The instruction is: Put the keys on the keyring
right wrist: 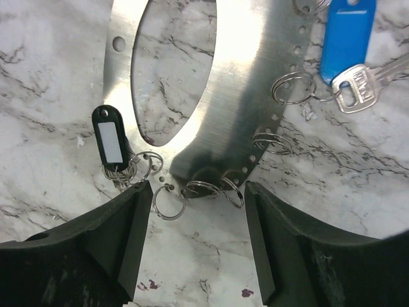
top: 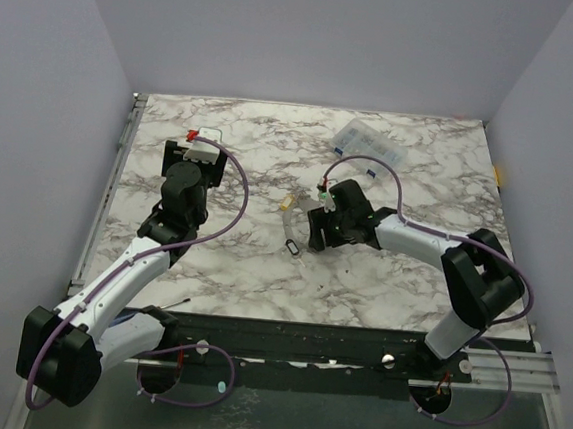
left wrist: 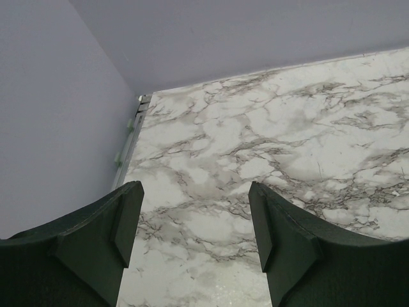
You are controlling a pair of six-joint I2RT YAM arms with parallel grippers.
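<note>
Jaws of both arms stand released, the keyring lying just ahead of the right jaws.

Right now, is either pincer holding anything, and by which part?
Nothing is held. The left pincer is open over the marble table; the right pincer is open by the keyring rim, gripping neither it nor the black tag.

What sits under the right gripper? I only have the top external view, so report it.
Observer: The keyring, a flat metal hoop; its holed rim shows between the jaws of the open right gripper.
Operator: Say what hangs on it.
Observer: Small split rings through the rim holes.
Operator: Now the left gripper.
Observer: Open, nothing between its jaws, bare marble table below.
</note>
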